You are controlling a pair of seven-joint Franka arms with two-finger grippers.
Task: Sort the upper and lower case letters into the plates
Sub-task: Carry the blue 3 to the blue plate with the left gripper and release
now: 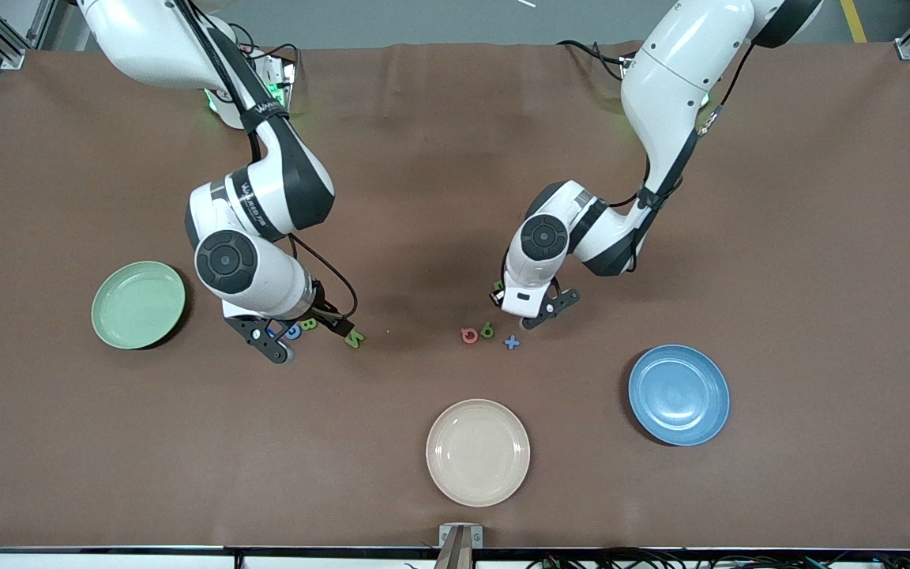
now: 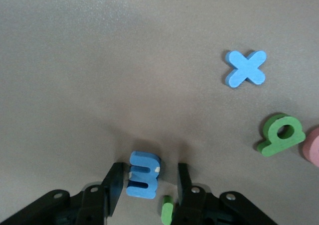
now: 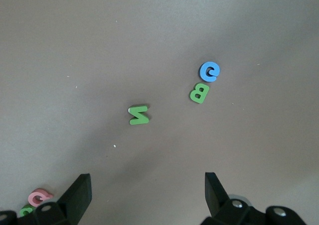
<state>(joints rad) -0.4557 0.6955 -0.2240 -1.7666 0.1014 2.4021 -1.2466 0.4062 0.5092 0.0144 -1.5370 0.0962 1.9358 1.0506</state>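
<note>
My left gripper (image 2: 148,177) is low over the table, open, with a blue letter (image 2: 143,175) between its fingers and a gap on one side. A green letter (image 2: 168,209) lies by one finger. A blue x (image 2: 245,68), a green letter (image 2: 280,134) and a pink letter (image 2: 313,145) lie close by. My right gripper (image 3: 148,185) is wide open and empty, above a green N (image 3: 138,114), a green B (image 3: 200,92) and a blue G (image 3: 210,71). The mint green plate (image 1: 138,304) and the blue plate (image 1: 678,394) hold nothing.
A cream-beige plate (image 1: 478,451) sits near the front edge, between the two other plates. The brown table cloth (image 1: 455,158) covers the whole table. Both arms reach in from the base side toward the middle.
</note>
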